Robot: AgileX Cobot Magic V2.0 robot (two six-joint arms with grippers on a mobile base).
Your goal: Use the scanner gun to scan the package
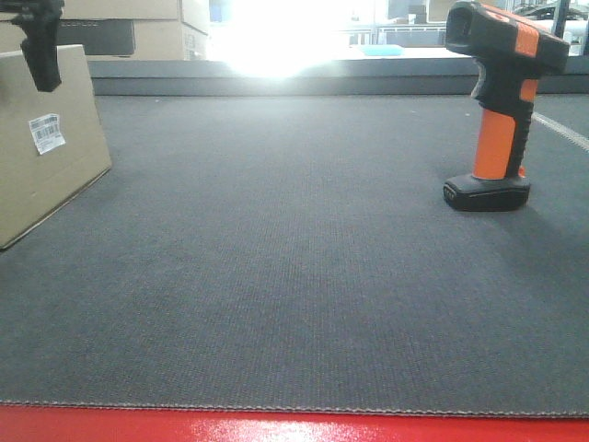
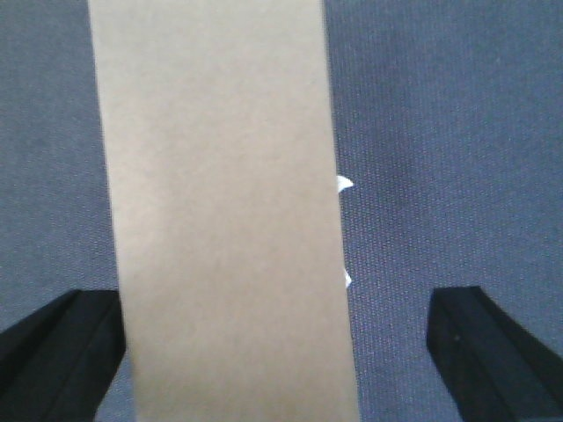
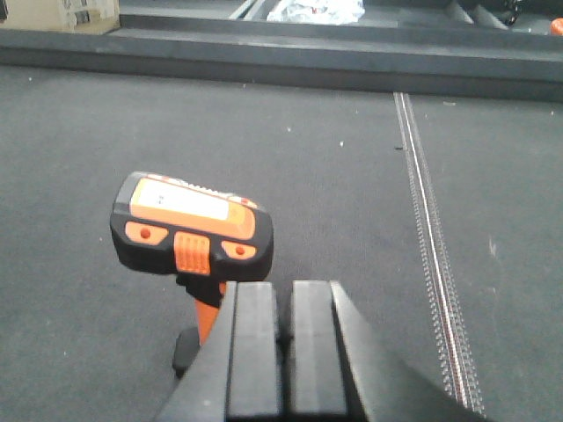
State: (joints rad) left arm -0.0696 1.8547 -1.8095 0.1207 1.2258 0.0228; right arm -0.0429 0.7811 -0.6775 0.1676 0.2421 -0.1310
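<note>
Tools differ: left tool [image 2: 281, 352] spread wide around tan cardboard box [image 2: 224, 211] at the table's [image 1: 294, 276] left edge; right tool [image 3: 286, 352] pressed together short of orange-and-black scanner gun [image 3: 192, 230].

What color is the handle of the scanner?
Orange, with black trim, on the scanner. The front view shows it best.

Package [image 1: 46, 157]: plain tan cardboard, small white barcode label [image 1: 46, 133] with black bars. Scanner gun [image 1: 502, 101]: orange handle, black head with orange stripe, black base. Mat [image 1: 276, 276]: dark grey weave; red edge [image 1: 276, 428] below. Both grippers' fingers [image 3: 264, 352] black.
</note>
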